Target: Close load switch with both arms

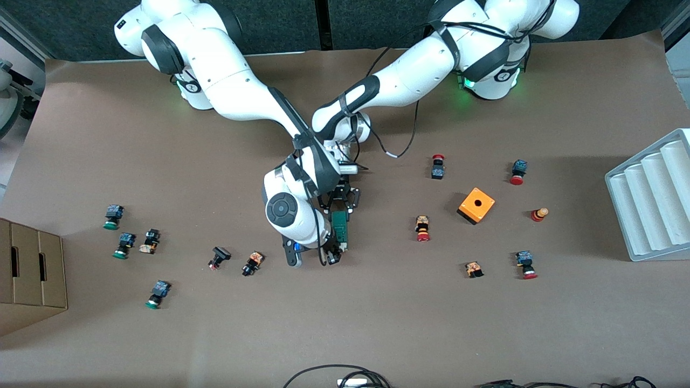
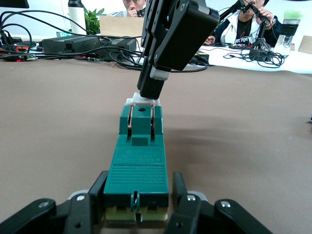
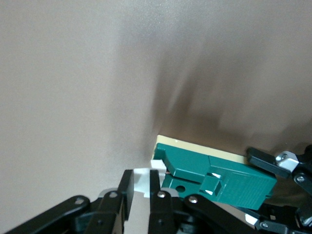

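Load switch (image 1: 340,227) clamped by left end effector (image 2: 138,207).

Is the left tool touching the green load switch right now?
Touching. The left wrist view shows the left tool with a finger pressed flat against each side of the load switch, clamping its near end with no gap.

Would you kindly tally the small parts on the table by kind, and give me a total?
Green-capped push buttons: 3
Other small button parts: 9
Load switch: 1
Orange box: 1
Total: 14
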Controlling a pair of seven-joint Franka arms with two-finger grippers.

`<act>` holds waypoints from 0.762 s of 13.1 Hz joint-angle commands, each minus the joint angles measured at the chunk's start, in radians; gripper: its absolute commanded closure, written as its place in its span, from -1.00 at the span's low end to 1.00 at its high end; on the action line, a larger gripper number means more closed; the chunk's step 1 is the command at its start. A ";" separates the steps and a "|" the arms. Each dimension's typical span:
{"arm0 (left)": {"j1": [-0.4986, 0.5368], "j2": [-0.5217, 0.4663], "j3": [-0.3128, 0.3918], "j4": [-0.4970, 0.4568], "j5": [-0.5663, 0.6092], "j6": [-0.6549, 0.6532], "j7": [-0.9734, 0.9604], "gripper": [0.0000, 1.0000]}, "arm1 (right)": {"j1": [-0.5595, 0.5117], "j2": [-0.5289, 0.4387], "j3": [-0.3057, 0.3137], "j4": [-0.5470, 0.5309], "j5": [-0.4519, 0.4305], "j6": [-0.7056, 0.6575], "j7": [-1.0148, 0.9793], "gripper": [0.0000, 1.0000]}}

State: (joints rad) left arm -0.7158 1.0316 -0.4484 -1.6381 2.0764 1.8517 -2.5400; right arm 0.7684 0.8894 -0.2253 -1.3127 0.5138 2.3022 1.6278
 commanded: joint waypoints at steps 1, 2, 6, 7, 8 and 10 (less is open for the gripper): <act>-0.014 0.025 0.016 0.029 -0.004 0.006 -0.017 -0.15 | 0.002 0.039 0.003 0.032 0.032 0.010 0.007 0.60; -0.014 0.025 0.016 0.029 -0.004 0.006 -0.017 -0.15 | 0.002 0.037 0.003 0.032 0.032 0.008 0.007 0.58; -0.014 0.025 0.016 0.029 -0.004 0.006 -0.017 -0.15 | -0.017 -0.022 -0.002 0.030 0.026 -0.067 -0.002 -1.00; -0.014 0.025 0.016 0.029 -0.004 0.006 -0.017 -0.15 | -0.036 -0.053 -0.002 0.030 0.022 -0.105 -0.012 -1.00; -0.014 0.025 0.016 0.029 -0.004 0.006 -0.017 -0.15 | -0.056 -0.090 -0.002 0.029 0.012 -0.156 -0.064 -1.00; -0.014 0.025 0.016 0.029 -0.004 0.006 -0.016 -0.17 | -0.093 -0.186 -0.002 0.012 -0.062 -0.257 -0.219 -1.00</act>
State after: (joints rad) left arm -0.7165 1.0316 -0.4477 -1.6380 2.0764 1.8517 -2.5400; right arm 0.7156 0.8084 -0.2343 -1.2747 0.4953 2.1458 1.5174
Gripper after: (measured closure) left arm 0.419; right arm 0.145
